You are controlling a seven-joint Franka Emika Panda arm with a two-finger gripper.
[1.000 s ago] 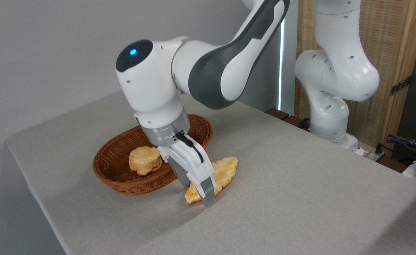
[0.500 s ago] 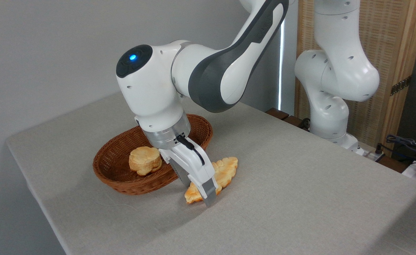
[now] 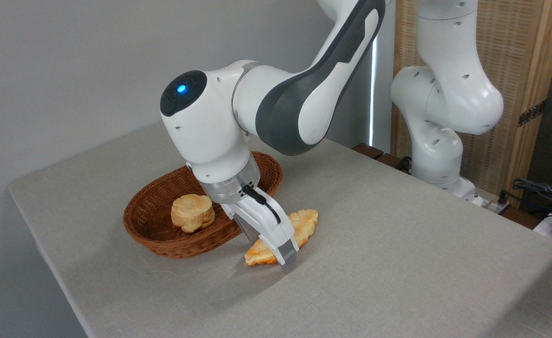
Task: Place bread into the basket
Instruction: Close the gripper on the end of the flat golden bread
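Hand (image 3: 276, 249) and loaf (image 3: 304, 224) still in about the same place on grey tablecloth (image 3: 398, 244).

The place looks like a robotics lab or test room. A white robot arm (image 3: 266, 108) is mounted at the edge of a table (image 3: 398, 263) covered in plain grey cloth. Behind stand a bare grey wall (image 3: 69, 70) and a woven wooden screen (image 3: 524, 70). Loose cables (image 3: 539, 192) and equipment lie at the right edge.

Plain grey wall (image 3: 69, 61) behind, grey cloth-covered table (image 3: 398, 244), woven wood-framed screen (image 3: 529, 70) at right, cables (image 3: 539, 190) beside it
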